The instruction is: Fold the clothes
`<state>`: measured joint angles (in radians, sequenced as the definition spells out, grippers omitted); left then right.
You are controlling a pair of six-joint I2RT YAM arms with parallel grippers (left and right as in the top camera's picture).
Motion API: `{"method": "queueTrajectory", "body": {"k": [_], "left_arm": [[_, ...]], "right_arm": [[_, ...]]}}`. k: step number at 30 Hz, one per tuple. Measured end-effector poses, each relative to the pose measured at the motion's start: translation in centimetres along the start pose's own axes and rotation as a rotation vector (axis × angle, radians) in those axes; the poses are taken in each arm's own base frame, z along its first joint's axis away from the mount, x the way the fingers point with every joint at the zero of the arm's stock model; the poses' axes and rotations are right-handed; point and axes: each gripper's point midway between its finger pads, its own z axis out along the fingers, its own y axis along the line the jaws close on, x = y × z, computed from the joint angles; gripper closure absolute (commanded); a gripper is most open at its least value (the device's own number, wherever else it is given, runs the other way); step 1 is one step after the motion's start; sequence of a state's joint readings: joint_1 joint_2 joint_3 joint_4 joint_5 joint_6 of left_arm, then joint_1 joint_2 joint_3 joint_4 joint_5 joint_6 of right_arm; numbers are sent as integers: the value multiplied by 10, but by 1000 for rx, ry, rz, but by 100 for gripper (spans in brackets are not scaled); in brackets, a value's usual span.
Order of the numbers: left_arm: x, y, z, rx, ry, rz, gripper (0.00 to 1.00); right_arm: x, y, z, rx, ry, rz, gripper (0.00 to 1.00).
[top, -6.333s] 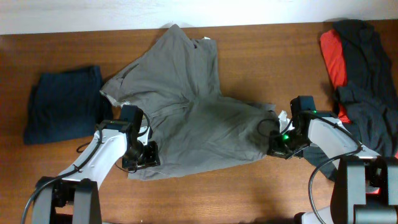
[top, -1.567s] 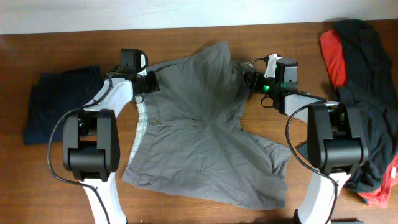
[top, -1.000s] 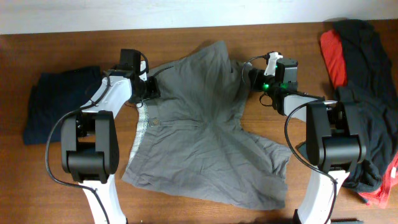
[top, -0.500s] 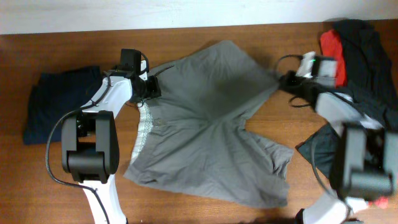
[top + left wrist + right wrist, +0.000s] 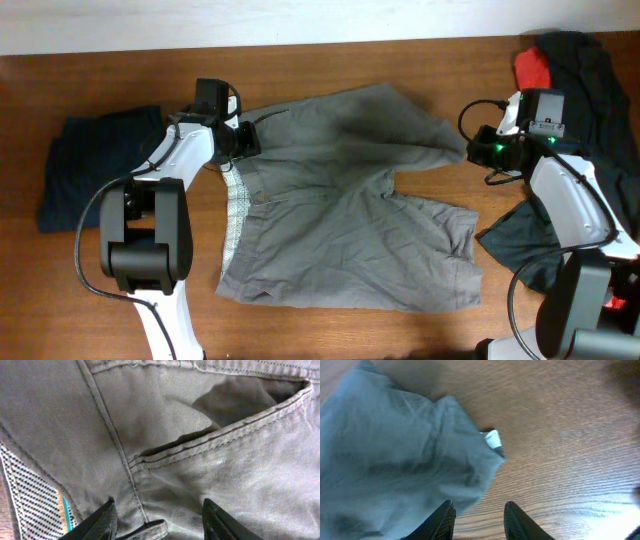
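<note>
The grey-khaki shorts point(image 5: 340, 220) lie spread on the wooden table point(image 5: 400, 60), waistband to the left and legs to the right. My left gripper point(image 5: 243, 140) sits at the waistband's upper corner. In the left wrist view it point(image 5: 158, 510) is open over the cloth, with a belt loop point(image 5: 147, 530) between the fingers and a pocket seam point(image 5: 220, 435) above. My right gripper point(image 5: 478, 152) is just right of the upper leg's hem. In the right wrist view it point(image 5: 480, 510) is open over bare wood, with the hem point(image 5: 420, 455) to its left and a small white label point(image 5: 492, 438) above it.
A dark navy garment point(image 5: 90, 170) lies folded at the left edge. Black and red garments point(image 5: 580, 90) are heaped at the right edge, and a dark cloth point(image 5: 520, 240) lies below my right arm. The table's far edge meets a white wall.
My right gripper has let go of the upper leg and moved up. The shorts have been drawn out to the right and now lie flatter. My left gripper has moved up the table to the waistband's upper corner.
</note>
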<state>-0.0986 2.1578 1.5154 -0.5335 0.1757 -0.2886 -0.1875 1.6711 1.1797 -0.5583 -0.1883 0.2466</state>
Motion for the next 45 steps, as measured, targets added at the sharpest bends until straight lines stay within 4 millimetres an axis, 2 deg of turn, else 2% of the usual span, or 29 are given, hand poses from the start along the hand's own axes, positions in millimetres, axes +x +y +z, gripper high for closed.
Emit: {"method": "queueTrajectory", "body": {"k": [6,9,10,12,14,16,20,24,26,30,33,34,39,45], "left_arm": [[-1,0,-1,-1,4,-1,44],[-8,2,-6,-5,15,-9,40],[-13,1,-11,0,23,-11,39],[-33,-8,-31,37,10,-8,36],[-33,-17,-53,56,60,-13,36],[-16,-22,-69,58,154,-25,36],[42,-16,-82,-4,387,-64,36],[64,-6,-76,-82,448,-44,36],[78,0,-69,-106,481,-40,37],[86,4,-43,-61,460,22,37],[97,-3,-30,25,465,73,37],[95,-10,-30,80,446,93,37],[94,-31,-29,230,425,148,37],[108,-37,-34,281,478,148,37]], "right_arm": [[-5,-5,0,31,-21,-17,59],[-13,-4,0,30,-55,-30,58],[-13,-4,1,30,-53,-30,59],[-6,-5,7,23,-22,-26,70],[10,-6,13,15,47,-30,71],[28,-8,14,18,121,-18,58],[52,-11,11,26,220,-4,54],[60,-13,9,34,257,3,54],[65,-14,7,38,275,6,56],[79,-12,3,28,336,20,56],[84,-10,1,14,361,28,56],[86,-9,0,11,367,30,56],[89,-9,-1,9,381,34,56],[94,-10,-3,14,405,40,55]]}}
